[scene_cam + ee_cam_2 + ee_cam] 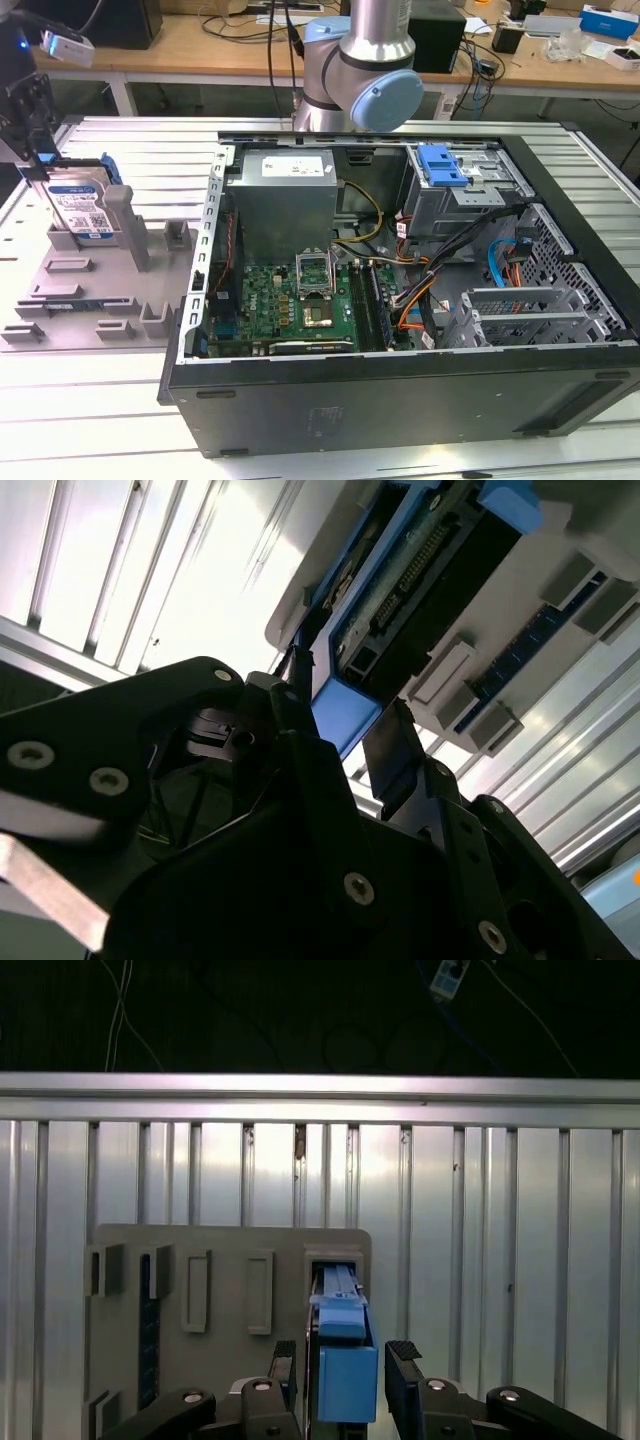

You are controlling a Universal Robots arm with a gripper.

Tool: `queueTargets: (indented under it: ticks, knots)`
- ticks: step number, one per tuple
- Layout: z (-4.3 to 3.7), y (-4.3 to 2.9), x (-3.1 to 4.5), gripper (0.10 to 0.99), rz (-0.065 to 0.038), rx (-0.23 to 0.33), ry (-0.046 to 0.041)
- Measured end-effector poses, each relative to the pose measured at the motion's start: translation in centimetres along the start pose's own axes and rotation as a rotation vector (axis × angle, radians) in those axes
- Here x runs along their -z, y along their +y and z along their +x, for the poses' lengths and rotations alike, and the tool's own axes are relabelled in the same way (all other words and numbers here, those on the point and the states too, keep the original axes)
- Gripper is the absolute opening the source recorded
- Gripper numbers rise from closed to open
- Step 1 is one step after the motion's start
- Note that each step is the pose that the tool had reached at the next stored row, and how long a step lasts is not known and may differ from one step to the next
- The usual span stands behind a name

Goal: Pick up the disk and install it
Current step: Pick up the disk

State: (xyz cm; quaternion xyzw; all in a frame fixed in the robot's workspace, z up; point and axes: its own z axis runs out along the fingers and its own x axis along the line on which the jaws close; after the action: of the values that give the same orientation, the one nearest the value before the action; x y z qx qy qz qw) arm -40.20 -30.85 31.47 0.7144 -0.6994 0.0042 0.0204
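Note:
The disk [80,208] stands on edge in a slot of the grey holder plate [90,290] at the exterior view's left, its silver face with a blue-and-white label showing and blue carrier bracket around it. My gripper [35,160] hangs right over its upper end. In the first wrist view the black fingers [402,1360] straddle the bracket's blue end [345,1380], a narrow gap showing on each side. The second wrist view shows the disk's connector edge [420,570] and the gripper [345,700] open around the blue tab.
An open computer case [400,400] lies on the slatted metal table, with motherboard [300,300], power supply [285,200] and a grey drive cage topped by a blue clip [440,165]. The arm's base joint [360,70] stands behind the case. A cluttered workbench runs along the back.

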Motion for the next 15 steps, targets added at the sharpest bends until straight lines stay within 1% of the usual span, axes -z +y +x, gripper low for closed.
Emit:
queueTargets:
  ticks: [9, 15]
  knots:
    - [0.02, -0.01, -0.1, 0.482, 0.0, -0.001, -0.0008]
    - [0.02, -0.02, -0.37, 0.482, 0.0, -0.004, -0.0009]
